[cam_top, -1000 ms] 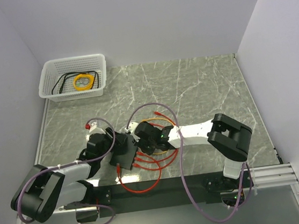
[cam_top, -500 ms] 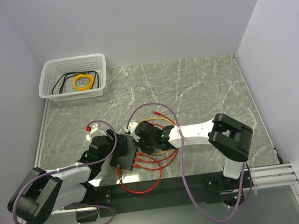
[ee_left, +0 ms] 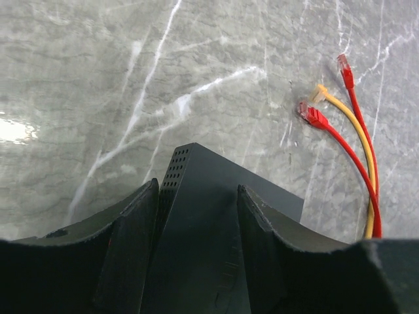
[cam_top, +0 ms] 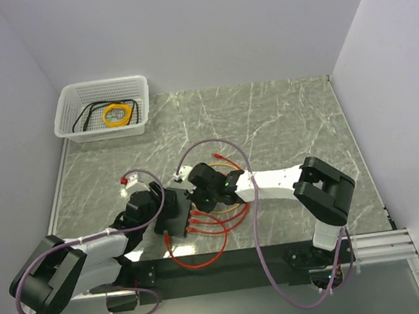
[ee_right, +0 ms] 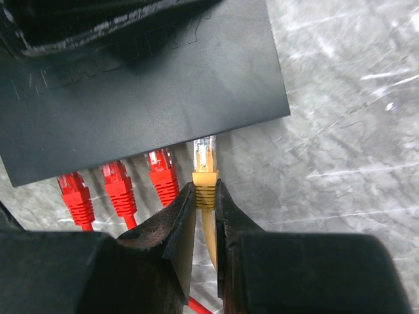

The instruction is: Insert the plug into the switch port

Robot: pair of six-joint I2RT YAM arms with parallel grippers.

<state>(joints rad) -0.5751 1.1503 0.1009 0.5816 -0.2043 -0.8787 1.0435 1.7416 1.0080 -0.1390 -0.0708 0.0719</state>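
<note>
The flat black switch lies near the front edge, also in the left wrist view and the right wrist view. My left gripper is shut on its far corner. Three red plugs sit in ports along its edge. My right gripper is shut on the orange-yellow cord's connector, whose clear tip is at the switch's edge beside the red ones. Two loose red plugs and a loose yellow end lie on the table beyond the switch.
A white mesh basket with black and yellow coiled cords stands at the far left. Red cord loops run from the switch to the front edge. Purple arm cables arch over both wrists.
My left gripper has barely moved and is still on the switch. My right gripper has shifted slightly up and left with the yellow connector, and the cord loops moved with it.
</note>
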